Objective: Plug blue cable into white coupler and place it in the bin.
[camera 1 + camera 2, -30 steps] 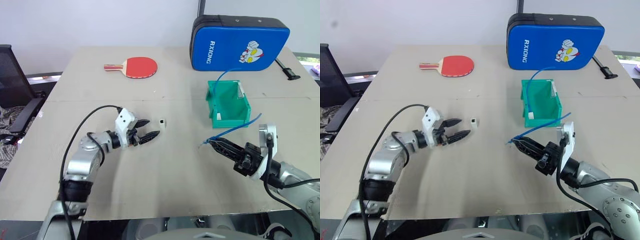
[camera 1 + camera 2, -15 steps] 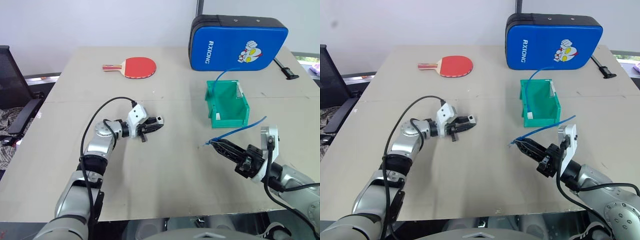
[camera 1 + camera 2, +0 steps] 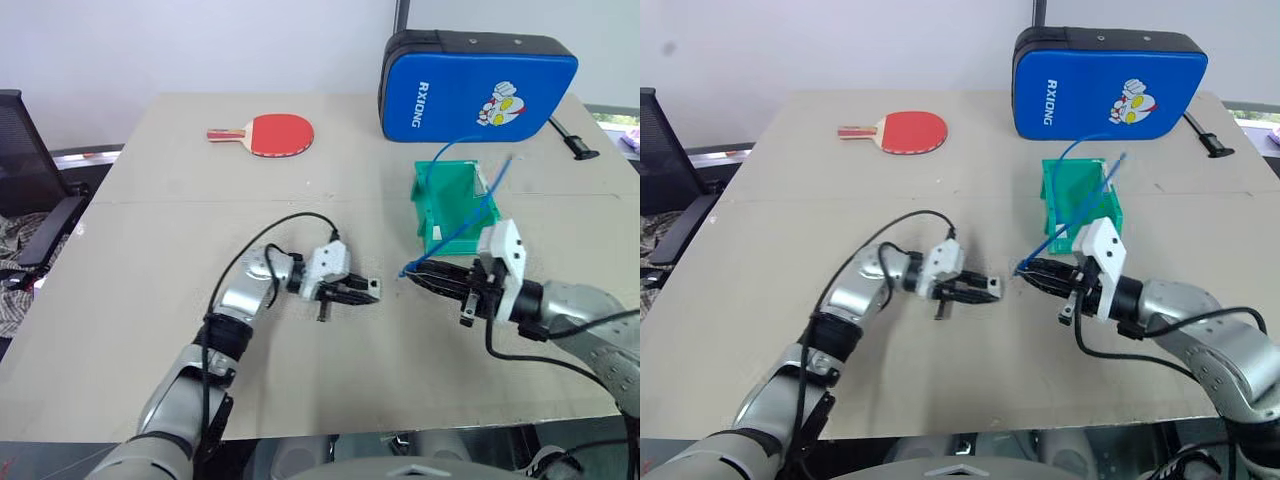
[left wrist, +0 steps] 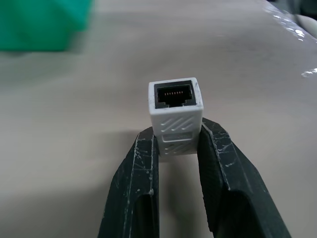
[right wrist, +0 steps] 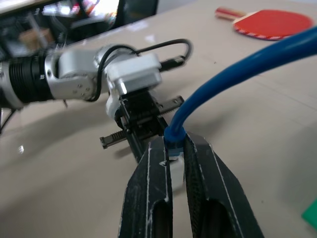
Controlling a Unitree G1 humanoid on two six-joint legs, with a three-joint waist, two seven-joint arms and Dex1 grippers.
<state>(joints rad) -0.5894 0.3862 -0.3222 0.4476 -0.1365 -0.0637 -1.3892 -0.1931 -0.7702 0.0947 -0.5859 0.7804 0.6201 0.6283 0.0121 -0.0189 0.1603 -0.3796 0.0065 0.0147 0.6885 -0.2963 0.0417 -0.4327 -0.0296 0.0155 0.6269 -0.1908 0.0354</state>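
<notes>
My left gripper (image 3: 368,292) is shut on the white coupler (image 4: 176,121), a tiny white block pinched between both fingers with its dark socket facing up. It hovers low over the middle of the table. A short gap to its right, my right gripper (image 3: 410,272) is shut on the blue cable (image 3: 470,222) just behind its clear plug (image 5: 176,167), which points at the left gripper. The cable's free length arcs up and back over the green bin (image 3: 425,205), which stands behind the right gripper. Plug and coupler are apart.
A big blue padded case (image 3: 478,88) stands at the back of the table, a red paddle (image 3: 280,133) at the back left. Another thin blue cable (image 3: 445,150) rises out of the bin. A black chair (image 3: 25,170) stands off the left edge.
My left gripper closed on the coupler and carried it right, toward the table's middle. My right gripper rolled and moved in to face it, swinging the cable's tail up over the bin.
</notes>
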